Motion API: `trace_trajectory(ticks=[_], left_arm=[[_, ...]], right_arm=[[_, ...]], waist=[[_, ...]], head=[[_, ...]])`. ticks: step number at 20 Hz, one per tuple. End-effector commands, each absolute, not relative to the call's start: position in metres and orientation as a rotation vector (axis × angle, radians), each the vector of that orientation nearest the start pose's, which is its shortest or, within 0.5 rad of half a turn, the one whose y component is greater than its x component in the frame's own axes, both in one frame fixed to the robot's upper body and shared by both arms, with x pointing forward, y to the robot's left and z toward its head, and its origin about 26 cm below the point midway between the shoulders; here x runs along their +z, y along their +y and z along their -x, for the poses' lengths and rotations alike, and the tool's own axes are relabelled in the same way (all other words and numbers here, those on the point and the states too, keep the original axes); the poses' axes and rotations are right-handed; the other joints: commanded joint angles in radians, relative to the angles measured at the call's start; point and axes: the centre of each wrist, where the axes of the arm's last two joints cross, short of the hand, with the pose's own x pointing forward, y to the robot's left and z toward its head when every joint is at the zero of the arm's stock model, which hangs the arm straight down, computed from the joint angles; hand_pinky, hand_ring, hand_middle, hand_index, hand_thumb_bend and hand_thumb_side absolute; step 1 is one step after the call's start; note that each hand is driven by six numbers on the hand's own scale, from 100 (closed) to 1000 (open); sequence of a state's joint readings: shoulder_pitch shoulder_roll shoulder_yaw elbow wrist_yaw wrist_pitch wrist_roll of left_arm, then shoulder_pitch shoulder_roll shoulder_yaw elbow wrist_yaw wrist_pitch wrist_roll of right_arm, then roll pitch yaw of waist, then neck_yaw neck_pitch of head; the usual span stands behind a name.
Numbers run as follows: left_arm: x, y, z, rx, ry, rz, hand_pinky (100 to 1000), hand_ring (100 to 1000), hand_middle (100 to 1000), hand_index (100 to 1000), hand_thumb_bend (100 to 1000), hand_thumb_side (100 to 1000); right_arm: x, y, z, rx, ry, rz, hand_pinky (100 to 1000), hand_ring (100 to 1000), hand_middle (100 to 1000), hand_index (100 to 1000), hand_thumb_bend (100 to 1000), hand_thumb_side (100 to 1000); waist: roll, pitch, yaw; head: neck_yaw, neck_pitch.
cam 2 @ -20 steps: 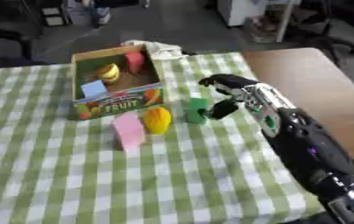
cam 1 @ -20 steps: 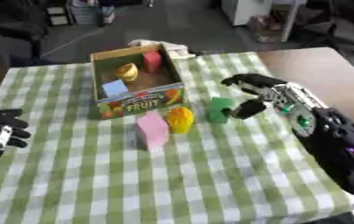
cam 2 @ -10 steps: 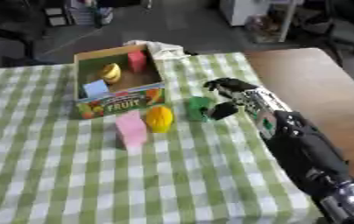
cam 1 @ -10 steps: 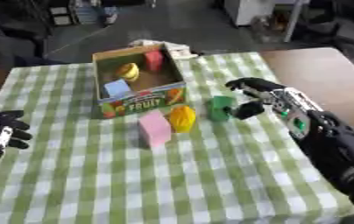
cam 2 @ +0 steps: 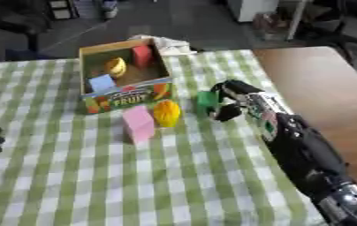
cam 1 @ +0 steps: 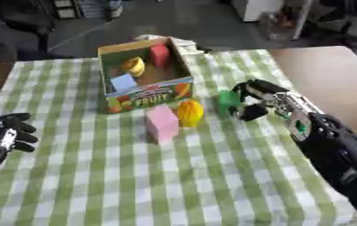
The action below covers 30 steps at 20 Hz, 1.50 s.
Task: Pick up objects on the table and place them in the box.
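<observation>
An open cardboard box [cam 1: 152, 92] with a fruit print stands at the back of the checked cloth; inside lie a yellow piece [cam 1: 135, 66], a red block [cam 1: 160, 55] and a blue block [cam 1: 123, 82]. In front of it stand a pink block [cam 1: 161, 123], a yellow-orange piece [cam 1: 189, 113] and a green block [cam 1: 228, 101]. My right hand [cam 1: 260, 98] is right beside the green block, fingers arched over its top right edge and thumb low on its right, not closed round it. My left hand [cam 1: 2, 136] hovers open at the left edge.
The green-and-white checked cloth [cam 1: 135, 176] covers most of the table. Bare brown tabletop [cam 1: 332, 79] shows on the right. A crumpled white cloth [cam 1: 183, 42] lies behind the box. Chairs and floor clutter lie beyond the far edge.
My right hand has edged left and come up against the green block. The blocks, the box and my left hand have stayed put.
</observation>
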<state>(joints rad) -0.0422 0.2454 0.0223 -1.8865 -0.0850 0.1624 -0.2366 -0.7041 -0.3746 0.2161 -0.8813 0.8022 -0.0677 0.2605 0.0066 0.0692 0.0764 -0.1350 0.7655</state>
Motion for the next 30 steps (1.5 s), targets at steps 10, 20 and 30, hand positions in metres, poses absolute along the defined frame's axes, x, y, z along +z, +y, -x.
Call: trace_trajectory(ticks=[10,20,30], left_arm=[[0.107,0.281,-0.279,-0.484,-1.732,-0.101,589,608,594,789,100,718],[0.120,0.261,-0.288,-0.549,-1.788,-0.021,592,609,595,790,100,717],[0.126,0.253,-0.291,-0.574,-1.810,0.012,601,609,595,791,100,732]], right_arm=[[0.160,-0.314,-0.460,1.239,-1.400,0.635,739,760,542,607,100,211],[0.195,-0.301,-0.473,1.103,-1.502,0.828,732,763,562,664,100,220],[0.168,-0.277,-0.481,1.021,-1.403,1.006,724,764,598,724,152,519]], waist=[[-0.005,-0.009,0.036],[-0.004,0.009,0.166],[-0.006,0.031,0.239]], head=[[-0.022,0.004],[-0.118,0.004],[-0.170,0.004]])
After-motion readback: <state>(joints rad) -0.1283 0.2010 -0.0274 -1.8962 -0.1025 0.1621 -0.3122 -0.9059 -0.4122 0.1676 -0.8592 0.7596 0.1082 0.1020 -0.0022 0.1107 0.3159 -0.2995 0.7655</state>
